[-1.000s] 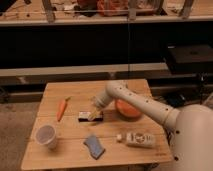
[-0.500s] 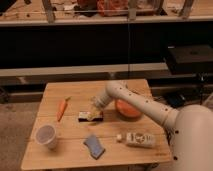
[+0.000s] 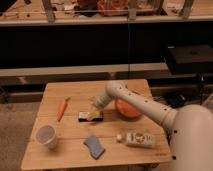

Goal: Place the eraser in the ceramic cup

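Note:
The eraser (image 3: pixel 90 116) lies flat near the middle of the wooden table (image 3: pixel 70 150), a small black block with a light strip on top. My gripper (image 3: pixel 96 107) hangs right over its right end, at the tip of the white arm (image 3: pixel 145 107) that reaches in from the right. The whitish ceramic cup (image 3: pixel 46 136) stands upright near the table's front left corner, well to the left of the gripper and the eraser.
A carrot (image 3: pixel 62 108) lies left of the eraser. A blue wavy pad (image 3: pixel 94 146) sits at the front middle, a white bottle (image 3: pixel 136 138) lies on its side at the front right, and an orange bowl (image 3: pixel 128 111) sits under the arm.

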Controlling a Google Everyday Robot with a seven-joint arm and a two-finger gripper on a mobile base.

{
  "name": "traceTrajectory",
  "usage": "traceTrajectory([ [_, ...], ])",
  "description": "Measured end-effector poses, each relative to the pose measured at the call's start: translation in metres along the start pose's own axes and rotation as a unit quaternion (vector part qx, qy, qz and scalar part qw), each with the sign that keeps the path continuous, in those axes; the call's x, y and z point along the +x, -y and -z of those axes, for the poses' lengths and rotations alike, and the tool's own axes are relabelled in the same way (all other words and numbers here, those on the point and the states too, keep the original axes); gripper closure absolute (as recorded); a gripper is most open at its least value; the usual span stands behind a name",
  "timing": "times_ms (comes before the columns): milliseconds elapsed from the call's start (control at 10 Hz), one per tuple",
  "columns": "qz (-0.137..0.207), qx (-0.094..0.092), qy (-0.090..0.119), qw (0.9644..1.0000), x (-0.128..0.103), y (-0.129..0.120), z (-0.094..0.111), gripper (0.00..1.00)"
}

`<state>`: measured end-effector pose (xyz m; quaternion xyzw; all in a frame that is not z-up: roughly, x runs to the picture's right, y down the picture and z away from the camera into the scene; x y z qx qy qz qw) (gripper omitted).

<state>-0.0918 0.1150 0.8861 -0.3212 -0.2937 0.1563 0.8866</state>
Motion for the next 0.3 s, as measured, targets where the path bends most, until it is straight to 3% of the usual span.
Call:
traceTrajectory([
  [300, -0.001, -0.003, 0.0, 1.0, -0.0006, 0.0, -0.0029, 0.2],
])
